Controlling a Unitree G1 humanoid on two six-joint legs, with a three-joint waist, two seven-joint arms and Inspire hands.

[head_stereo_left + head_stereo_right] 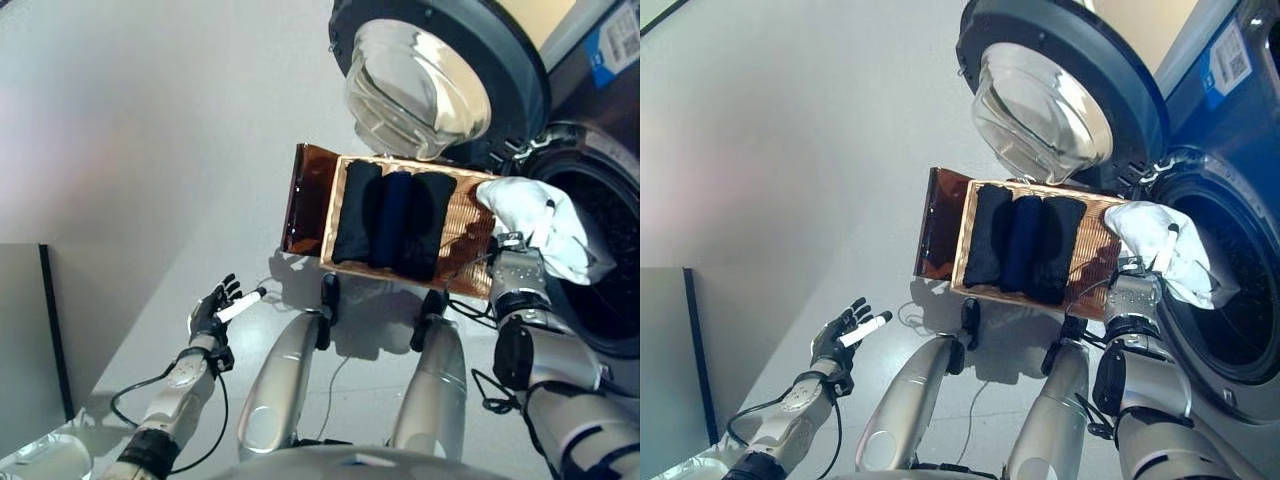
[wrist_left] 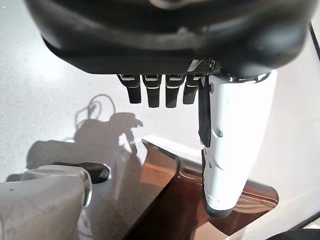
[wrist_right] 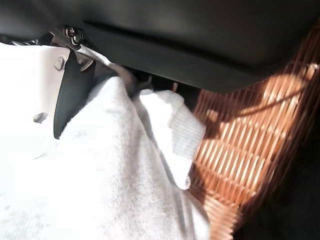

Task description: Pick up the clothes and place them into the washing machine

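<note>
A shallow wicker basket (image 1: 466, 228) rests on a low dark brown box (image 1: 305, 200) in front of the washing machine. Dark folded clothes (image 1: 395, 225) lie side by side in it. My right hand (image 3: 200, 40) is at the basket's end nearest the machine, its thumb and fingers closed on a white garment (image 1: 540, 225). The garment bunches over the hand, between the basket and the drum opening (image 1: 605, 270). The right wrist view shows the white cloth (image 3: 115, 170) pinched under the thumb, with wicker beside it. My left hand (image 1: 212, 310) hangs open and empty over the floor at lower left.
The machine's round door (image 1: 430, 70) stands open above the basket, its glass bowl facing out. The brown box also shows in the left wrist view (image 2: 170, 200). Pale floor spreads to the left of the box.
</note>
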